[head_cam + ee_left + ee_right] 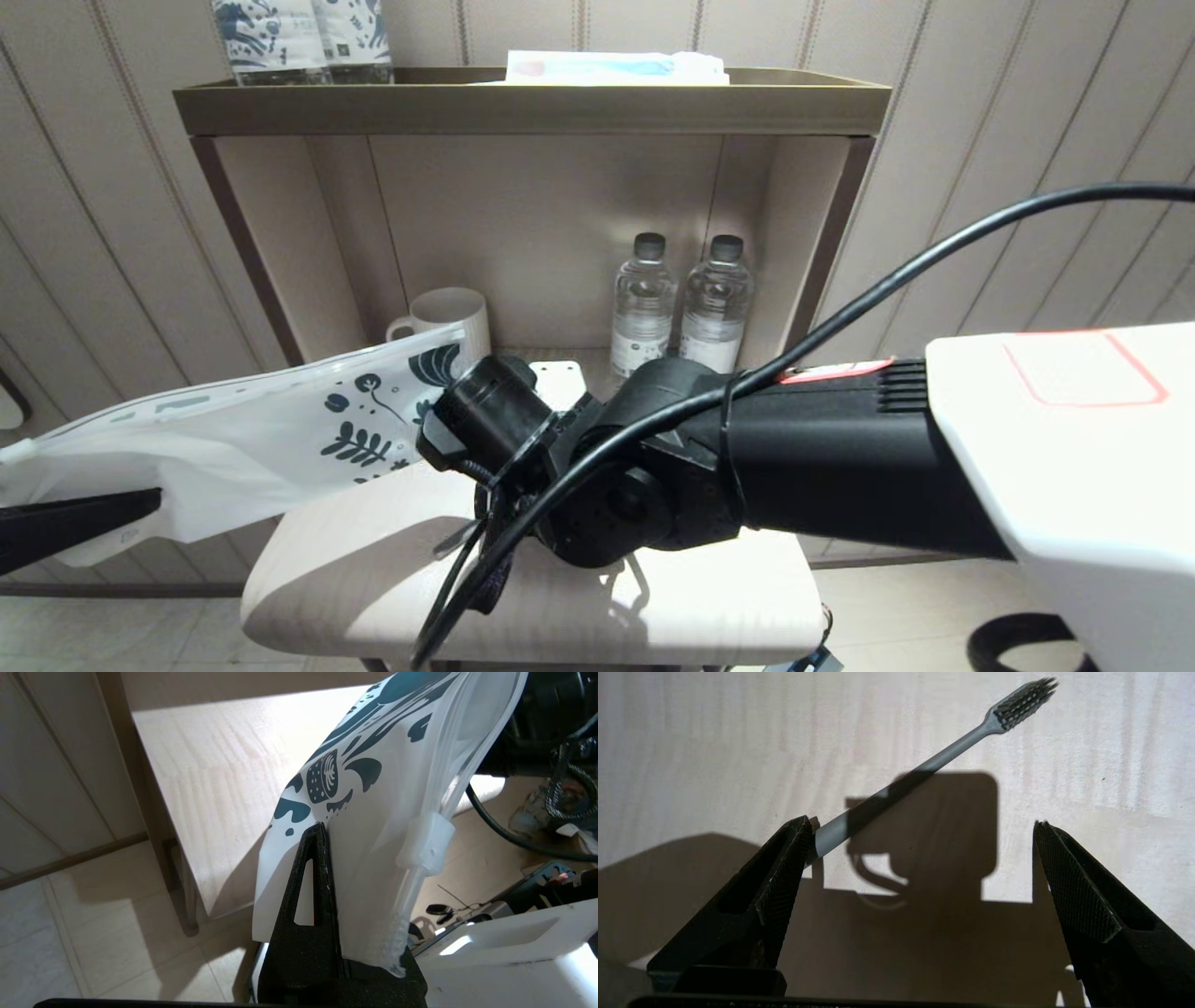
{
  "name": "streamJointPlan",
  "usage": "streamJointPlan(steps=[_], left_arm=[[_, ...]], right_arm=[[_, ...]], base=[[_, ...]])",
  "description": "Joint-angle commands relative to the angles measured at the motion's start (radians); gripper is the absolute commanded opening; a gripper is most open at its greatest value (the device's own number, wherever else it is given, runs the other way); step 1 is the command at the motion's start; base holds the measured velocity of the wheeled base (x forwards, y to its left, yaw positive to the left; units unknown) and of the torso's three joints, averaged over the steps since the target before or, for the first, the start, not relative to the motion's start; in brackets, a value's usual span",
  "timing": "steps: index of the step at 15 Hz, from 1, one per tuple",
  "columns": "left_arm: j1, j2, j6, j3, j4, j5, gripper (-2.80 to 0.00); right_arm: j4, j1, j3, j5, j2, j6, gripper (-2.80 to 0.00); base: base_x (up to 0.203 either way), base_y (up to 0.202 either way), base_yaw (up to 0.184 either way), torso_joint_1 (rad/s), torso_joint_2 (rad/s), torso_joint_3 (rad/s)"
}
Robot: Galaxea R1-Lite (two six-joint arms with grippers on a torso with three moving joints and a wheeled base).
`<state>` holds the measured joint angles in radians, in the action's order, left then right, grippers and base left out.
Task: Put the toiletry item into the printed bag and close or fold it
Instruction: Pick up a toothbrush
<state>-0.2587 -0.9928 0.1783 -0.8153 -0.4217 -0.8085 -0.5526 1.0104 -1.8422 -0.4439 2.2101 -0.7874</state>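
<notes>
I have the left gripper [327, 933] pinching the printed bag [243, 439] by one edge, holding it in the air off the table's 9 o'clock side, leafy end pointing toward the middle. The right gripper [920, 858] hangs over the table [653, 607] with its fingers spread wide. The toothbrush [924, 765] lies flat on the wood below it, the handle end just beside one fingertip and the bristled head running away toward 1 o'clock in the right wrist view.

The step in hand, I judge, is picking up the brush. It sits off-centre between the fingers, so I would shift the wrist until the handle lies midway, turn so the pads cross the handle squarely, then come down until the tips nearly brush the wood before closing. It is thin and will likely roll if only one pad reaches it.

Room is fair: bare tabletop surrounds the brush. At 12 o'clock in the head view stand a mug [448, 317] and two water bottles [681, 299] in the shelf recess, well apart from the work. My own cable [840, 317] drapes over the right arm, and the bag's free end hangs close to that wrist.
</notes>
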Motion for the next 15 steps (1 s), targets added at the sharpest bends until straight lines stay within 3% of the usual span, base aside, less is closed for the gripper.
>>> streamJointPlan(steps=[1,8,15], left_arm=[[-0.001,0.002,0.001,-0.001,-0.002,-0.004,-2.8],[-0.001,-0.006,-0.002,0.008,0.017,-0.041,-2.8],[-0.001,-0.009,-0.002,0.012,0.015,-0.041,-2.8]], right_arm=[[-0.004,0.01,0.03,-0.001,-0.011,-0.006,0.0],[0.003,0.008,0.212,-0.006,-0.129,-0.019,0.0],[0.008,-0.035,0.202,0.021,-0.115,-0.019,0.0]], base=[[0.0,0.0,0.0,0.0,0.0,0.0],[0.0,0.0,0.0,0.0,0.0,0.0],[0.0,0.0,0.0,0.0,0.0,0.0]])
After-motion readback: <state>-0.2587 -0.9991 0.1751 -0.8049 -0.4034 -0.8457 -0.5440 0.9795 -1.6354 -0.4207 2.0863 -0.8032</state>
